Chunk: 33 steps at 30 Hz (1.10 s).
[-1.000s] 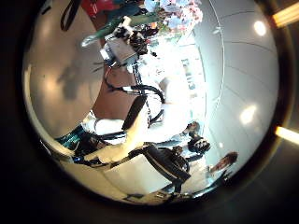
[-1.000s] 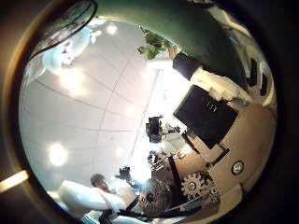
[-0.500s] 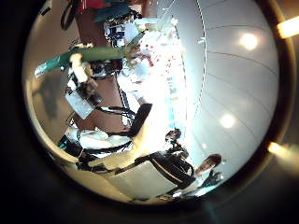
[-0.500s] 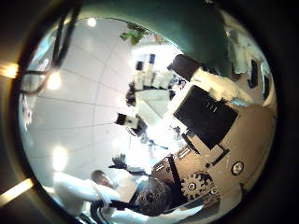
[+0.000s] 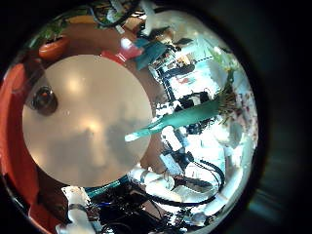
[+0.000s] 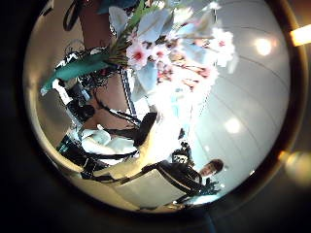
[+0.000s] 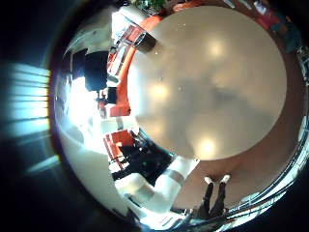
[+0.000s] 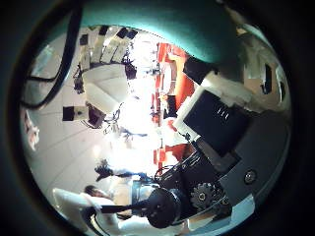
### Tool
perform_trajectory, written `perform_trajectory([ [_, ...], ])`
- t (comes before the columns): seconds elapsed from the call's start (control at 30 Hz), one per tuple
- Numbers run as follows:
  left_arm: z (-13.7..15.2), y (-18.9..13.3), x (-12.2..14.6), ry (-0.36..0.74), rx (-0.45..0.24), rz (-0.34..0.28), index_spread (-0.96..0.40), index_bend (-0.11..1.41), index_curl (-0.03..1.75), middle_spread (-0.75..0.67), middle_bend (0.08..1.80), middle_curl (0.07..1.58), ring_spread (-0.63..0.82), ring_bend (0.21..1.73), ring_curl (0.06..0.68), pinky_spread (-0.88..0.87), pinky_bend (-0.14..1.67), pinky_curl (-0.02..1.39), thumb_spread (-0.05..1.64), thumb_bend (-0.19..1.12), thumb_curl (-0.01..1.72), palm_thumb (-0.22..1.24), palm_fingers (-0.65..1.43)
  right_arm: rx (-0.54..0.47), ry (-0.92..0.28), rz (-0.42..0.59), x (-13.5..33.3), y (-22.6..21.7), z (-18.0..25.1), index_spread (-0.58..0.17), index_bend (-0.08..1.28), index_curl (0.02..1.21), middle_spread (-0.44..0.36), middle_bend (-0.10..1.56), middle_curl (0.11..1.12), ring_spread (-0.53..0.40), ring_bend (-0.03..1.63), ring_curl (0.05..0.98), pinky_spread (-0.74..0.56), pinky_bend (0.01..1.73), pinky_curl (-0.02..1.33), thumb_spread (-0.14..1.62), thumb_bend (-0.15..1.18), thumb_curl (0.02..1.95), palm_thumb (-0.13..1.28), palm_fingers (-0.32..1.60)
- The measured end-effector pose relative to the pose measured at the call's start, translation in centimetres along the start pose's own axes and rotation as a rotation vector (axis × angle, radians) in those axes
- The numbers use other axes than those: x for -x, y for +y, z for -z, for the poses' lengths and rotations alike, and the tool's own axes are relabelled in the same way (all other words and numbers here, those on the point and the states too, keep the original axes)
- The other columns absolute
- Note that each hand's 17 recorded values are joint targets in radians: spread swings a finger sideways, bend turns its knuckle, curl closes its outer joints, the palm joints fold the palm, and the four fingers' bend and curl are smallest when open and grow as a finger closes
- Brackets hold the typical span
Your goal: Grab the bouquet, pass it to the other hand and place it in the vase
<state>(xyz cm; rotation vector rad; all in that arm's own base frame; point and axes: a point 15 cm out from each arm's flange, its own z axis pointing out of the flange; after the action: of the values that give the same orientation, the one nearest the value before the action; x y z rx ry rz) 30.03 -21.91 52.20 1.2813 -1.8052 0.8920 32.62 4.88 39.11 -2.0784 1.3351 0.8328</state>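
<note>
Left hand (image 5: 97, 203), whose finger state I cannot tell, looks from its little-finger side at the green wrapped stem of the pink-and-white flower bouquet (image 5: 180, 115), held in the air near the edge of the round pale table (image 5: 83, 136); its thumb side best shows the blossoms, close to the palm. Right hand (image 8: 221, 128) sees only the table and the vase from its little-finger side, while its thumb side shows the stem across its palm, fingers seemingly closed round it. Pickup looks done and the pass is pending; the vase, which stands on the table, remains.
</note>
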Motion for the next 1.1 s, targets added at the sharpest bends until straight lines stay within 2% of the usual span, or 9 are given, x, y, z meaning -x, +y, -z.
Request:
perform_trajectory([
  [0.17, -0.3, 0.3, 0.5, -0.006, 0.019, 0.012, 0.14, 0.18, 0.38, 0.35, 0.20, 0.36, 0.51, 0.53, 0.181, 0.48, 0.19, 0.29, 1.00, -0.03, 0.35, 0.31, 0.22, -0.014, 0.028, 0.027, 1.0, 0.0, 0.6, -0.235, 1.17, 0.98, -0.156, 1.35, 0.93, -0.209, 1.45, 0.776, -0.18, 1.23, 0.99, 0.86, -0.01, 1.17, 1.11, 1.10],
  [0.43, -3.1, 0.6, 1.9, 0.038, 0.129, 0.067, 0.19, 0.15, 0.34, 0.43, 0.19, 0.35, 0.52, 0.58, 0.196, 0.48, 0.23, 0.31, 0.97, -0.03, 0.35, 0.33, 0.18, -0.014, 0.069, 0.101, 4.1, 0.4, 0.6, -0.237, 1.17, 0.98, -0.155, 1.35, 0.93, -0.211, 1.45, 0.780, -0.18, 1.22, 1.01, 0.86, -0.01, 1.18, 1.11, 1.10],
  [0.53, -3.3, 0.5, 1.0, 0.095, 0.140, 0.059, 0.20, 0.15, 0.33, 0.45, 0.20, 0.35, 0.53, 0.60, 0.198, 0.48, 0.25, 0.32, 0.96, -0.03, 0.35, 0.33, 0.16, -0.015, 0.107, 0.136, 5.5, 0.8, 0.5, -0.237, 1.17, 0.98, -0.155, 1.35, 0.93, -0.211, 1.45, 0.782, -0.18, 1.22, 1.01, 0.86, -0.01, 1.19, 1.11, 1.10],
  [0.73, -3.7, 0.4, -0.8, 0.189, 0.145, 0.024, 0.20, 0.15, 0.31, 0.46, 0.21, 0.36, 0.53, 0.62, 0.199, 0.48, 0.26, 0.32, 0.94, -0.03, 0.35, 0.32, 0.15, 0.009, 0.153, 0.142, 5.8, 1.5, 0.4, -0.238, 1.17, 0.98, -0.156, 1.35, 0.93, -0.211, 1.45, 0.784, -0.18, 1.21, 1.02, 0.87, -0.01, 1.20, 1.11, 1.10],
  [0.9, -4.1, 1.3, -1.6, 0.242, 0.177, 0.008, 0.19, 0.16, 0.30, 0.43, 0.25, 0.37, 0.53, 0.62, 0.195, 0.48, 0.25, 0.32, 0.93, -0.03, 0.35, 0.32, 0.17, 0.026, 0.201, 0.135, 5.3, 1.0, -0.2, -0.238, 1.17, 0.99, -0.157, 1.34, 0.94, -0.212, 1.45, 0.786, -0.18, 1.21, 1.03, 0.87, -0.01, 1.20, 1.10, 1.10],
  [1.1, -4.4, 1.4, -1.8, 0.254, 0.191, 0.016, 0.14, 0.20, 0.33, 0.27, 0.36, 0.41, 0.49, 0.57, 0.174, 0.47, 0.18, 0.30, 0.92, -0.02, 0.36, 0.37, 0.28, 0.030, 0.230, 0.121, 5.0, 0.4, -0.7, -0.239, 1.17, 0.99, -0.159, 1.34, 0.94, -0.212, 1.45, 0.788, -0.18, 1.20, 1.04, 0.87, -0.01, 1.21, 1.10, 1.10],
])
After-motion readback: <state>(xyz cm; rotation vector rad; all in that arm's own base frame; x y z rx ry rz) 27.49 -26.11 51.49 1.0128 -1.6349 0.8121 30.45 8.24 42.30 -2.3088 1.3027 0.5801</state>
